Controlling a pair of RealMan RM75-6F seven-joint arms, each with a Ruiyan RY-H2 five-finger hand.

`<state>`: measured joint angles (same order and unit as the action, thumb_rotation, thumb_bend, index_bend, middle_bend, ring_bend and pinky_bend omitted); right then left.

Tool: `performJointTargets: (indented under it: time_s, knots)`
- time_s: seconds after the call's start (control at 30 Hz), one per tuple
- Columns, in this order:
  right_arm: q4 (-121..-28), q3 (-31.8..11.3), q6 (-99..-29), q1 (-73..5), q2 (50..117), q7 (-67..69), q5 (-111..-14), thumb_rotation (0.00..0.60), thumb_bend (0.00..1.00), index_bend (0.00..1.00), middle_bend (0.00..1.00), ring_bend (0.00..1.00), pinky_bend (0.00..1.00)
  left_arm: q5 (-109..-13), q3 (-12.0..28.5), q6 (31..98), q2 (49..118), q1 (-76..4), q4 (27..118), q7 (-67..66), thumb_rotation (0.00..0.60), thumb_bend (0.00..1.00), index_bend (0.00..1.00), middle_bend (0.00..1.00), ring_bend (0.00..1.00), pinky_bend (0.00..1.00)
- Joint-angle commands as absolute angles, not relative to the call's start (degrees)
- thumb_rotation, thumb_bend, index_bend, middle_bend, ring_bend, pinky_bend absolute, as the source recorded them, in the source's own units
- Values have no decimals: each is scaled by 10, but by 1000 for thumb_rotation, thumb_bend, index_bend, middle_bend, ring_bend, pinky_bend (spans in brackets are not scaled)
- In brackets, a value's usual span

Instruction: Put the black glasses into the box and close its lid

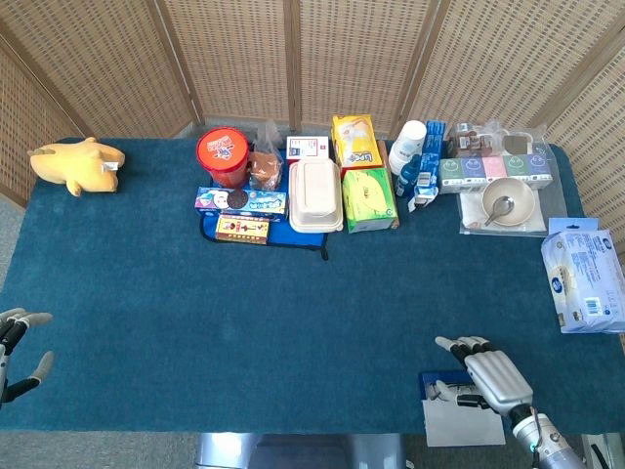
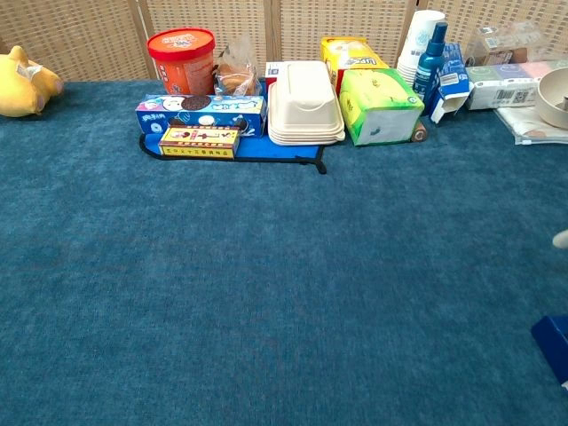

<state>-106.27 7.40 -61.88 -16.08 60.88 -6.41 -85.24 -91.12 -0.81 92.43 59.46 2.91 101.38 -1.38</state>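
The small blue box (image 1: 436, 379) lies at the table's near right edge with its grey lid (image 1: 457, 421) folded open toward me. My right hand (image 1: 491, 379) lies flat over the box's right part, fingers stretched out toward the table's middle and thumb tucked low beside it. The black glasses are mostly hidden under the hand; only a dark trace shows by the thumb. In the chest view only a corner of the box (image 2: 554, 343) and one fingertip (image 2: 561, 238) show at the right edge. My left hand (image 1: 16, 354) hovers at the near left edge, fingers apart, empty.
Along the far side stand a red tub (image 1: 223, 156), snack boxes (image 1: 240, 202), a white clamshell container (image 1: 315, 195), green and yellow boxes (image 1: 368, 198), bottles, a bowl with a spoon (image 1: 507, 201) and a wipes pack (image 1: 584, 279). A yellow plush toy (image 1: 78, 165) lies far left.
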Motion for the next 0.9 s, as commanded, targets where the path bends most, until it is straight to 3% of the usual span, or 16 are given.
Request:
performJointTargets:
  time_s: [0.03, 0.13, 0.33, 0.63, 0.9]
  knots:
    - [-1053, 66, -640, -158, 606, -49, -870, 160, 389, 134, 223, 154, 177, -912, -9, 926, 595, 30, 1013, -13, 600, 304, 294, 343, 220, 271]
    - [-1035, 60, -672, -150, 612, -30, -895, 168, 389, 135, 223, 154, 177, -913, -11, 927, 598, 32, 1011, -12, 600, 304, 294, 343, 220, 271]
    - [-967, 56, -743, -127, 639, -1, -947, 289, 390, 136, 223, 154, 177, -912, -14, 932, 600, 38, 1005, -4, 600, 304, 294, 343, 220, 271]
    - [-875, 74, -834, -85, 673, 40, -1007, 310, 389, 137, 223, 154, 177, -907, -14, 938, 604, 44, 990, 29, 600, 304, 295, 344, 221, 273]
    - [-783, 84, -905, -37, 726, 48, -1027, 384, 389, 138, 224, 158, 177, -907, -4, 948, 605, 43, 976, 44, 600, 304, 294, 344, 220, 273]
